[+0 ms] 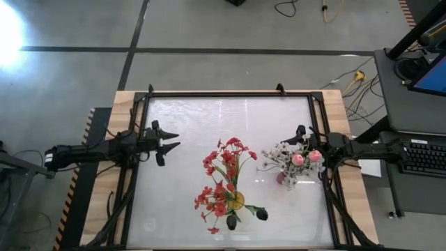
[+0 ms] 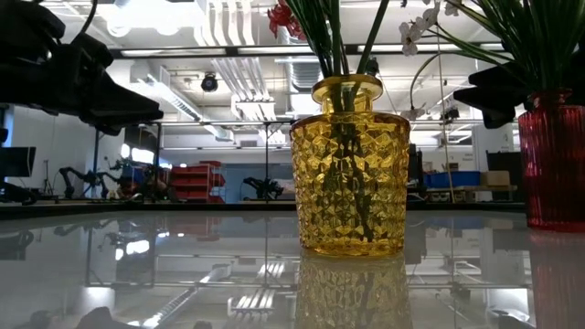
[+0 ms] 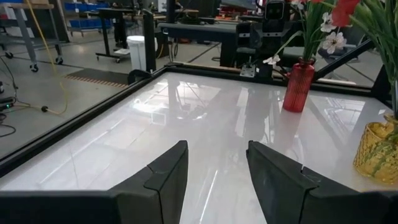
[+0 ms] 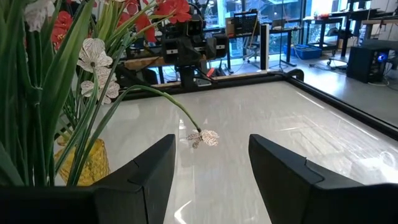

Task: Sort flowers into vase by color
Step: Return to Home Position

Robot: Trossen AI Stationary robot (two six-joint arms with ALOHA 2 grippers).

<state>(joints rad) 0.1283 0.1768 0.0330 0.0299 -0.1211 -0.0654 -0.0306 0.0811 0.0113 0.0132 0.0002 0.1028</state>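
On the desk [image 1: 188, 118], the central vase [image 1: 237, 201] holds flowers [image 1: 226, 164]; a second vase [image 1: 287, 178], also filled, stands at its two o'clock.

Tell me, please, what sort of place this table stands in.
Most likely a robotics laboratory or workshop hall. Exposed ceiling ducts run overhead, what look like other robot arms stand behind the table, and a keyboard sits beside it, with loose cables on the bare floor.

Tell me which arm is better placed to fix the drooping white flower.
Right. The right gripper sits open beside the red vase, with the white flower just ahead of it. The left gripper, also open, is far off, beyond the yellow vase.
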